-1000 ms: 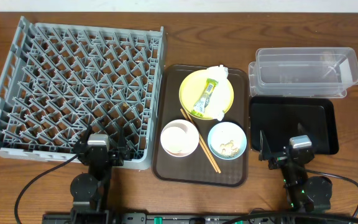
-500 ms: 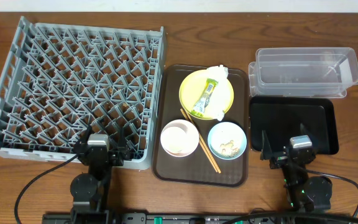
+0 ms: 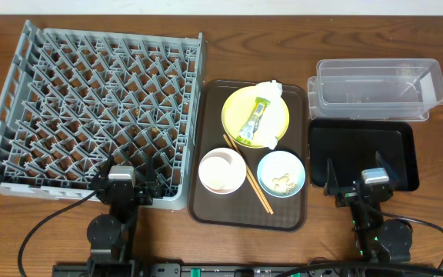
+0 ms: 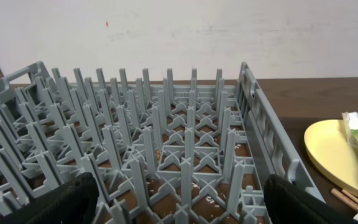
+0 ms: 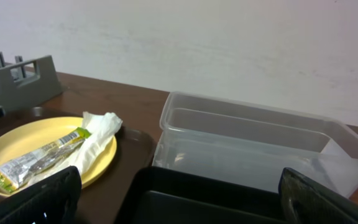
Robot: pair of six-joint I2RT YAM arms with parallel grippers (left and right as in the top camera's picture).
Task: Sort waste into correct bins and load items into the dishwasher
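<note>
Jaws spread wide on both, the left gripper (image 3: 123,166) faces the dish rack (image 3: 91,100), the right gripper (image 3: 356,175) the black tray (image 3: 360,142).

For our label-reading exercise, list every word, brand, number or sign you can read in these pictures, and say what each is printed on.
On the green-and-yellow plastic snack wrapper, lying on the yellow round plate: some print, too small and blurred to read in any view.
No text shows on the grey plastic peg rack, the clear plastic tub or the black rectangular tray.
</note>
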